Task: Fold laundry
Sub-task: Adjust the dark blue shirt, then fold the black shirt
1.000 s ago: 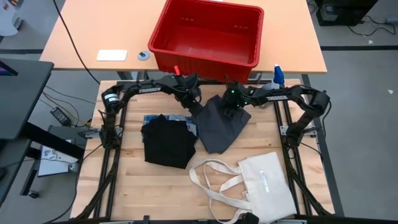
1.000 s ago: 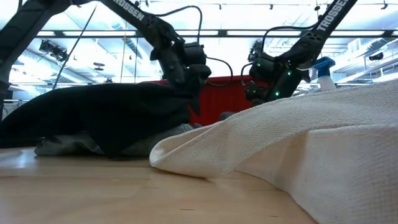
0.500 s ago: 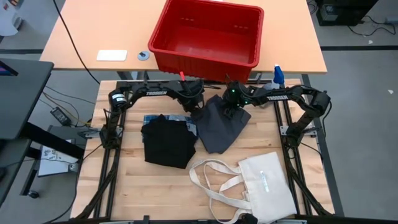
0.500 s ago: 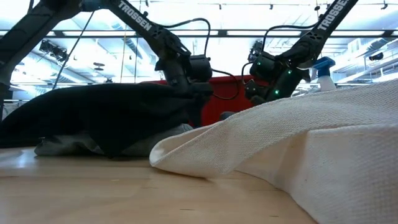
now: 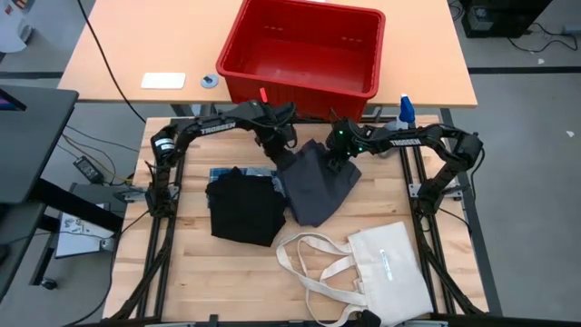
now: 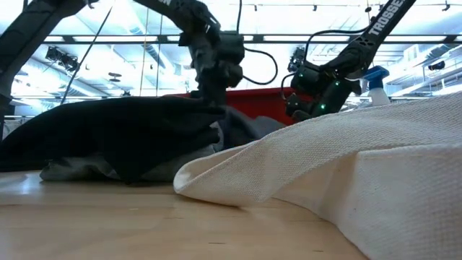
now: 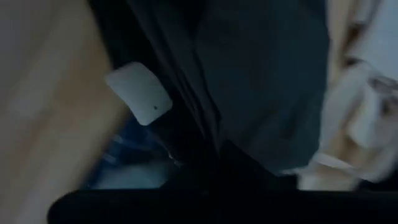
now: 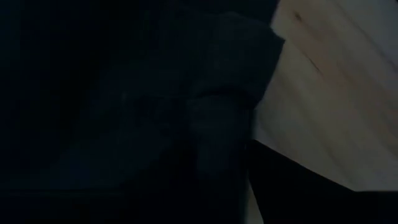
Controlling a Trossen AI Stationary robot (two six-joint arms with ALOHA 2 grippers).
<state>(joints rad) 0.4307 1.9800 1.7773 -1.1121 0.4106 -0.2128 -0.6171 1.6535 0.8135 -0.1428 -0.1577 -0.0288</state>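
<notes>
A dark grey garment [image 5: 315, 186] lies at the middle of the table, its near part flat on the wood. My left gripper [image 5: 277, 143] is shut on its far left corner, and my right gripper [image 5: 340, 162] is part open at its far right corner. A black piece [image 5: 245, 209] lies folded to the left, on a blue-white plaid piece [image 5: 221, 173] and a light blue-grey piece [image 5: 280, 186] that peek out at its edges. The light piece also shows under the black one in the low view [image 6: 72, 170]. My left gripper holds the dark grey garment by its far left corner [image 6: 229, 119], coming from above. That corner is lifted and the cloth hangs slack below the fingers; the rest lies on the table. A white label [image 7: 140, 93] shows on the cloth beside the hold. My right gripper is at the dark grey garment's far right corner [image 5: 334, 169], not holding it, coming from above. The cloth fills the wrist view [image 8: 211, 118] and hides the fingers. This corner stays low, near the table.
A cream canvas tote bag [image 5: 386, 268] with long handles [image 5: 313, 263] lies at the near right and fills the front of the low view [image 6: 346, 166]. A red bin [image 5: 304, 54] stands beyond the table's far edge, and a spray bottle stands on the table at its far right.
My left gripper has dipped toward the garment, then risen with its far left corner, which now hangs lifted above the table. The garment's left edge has drawn in and bunched. My right gripper has kept still.
</notes>
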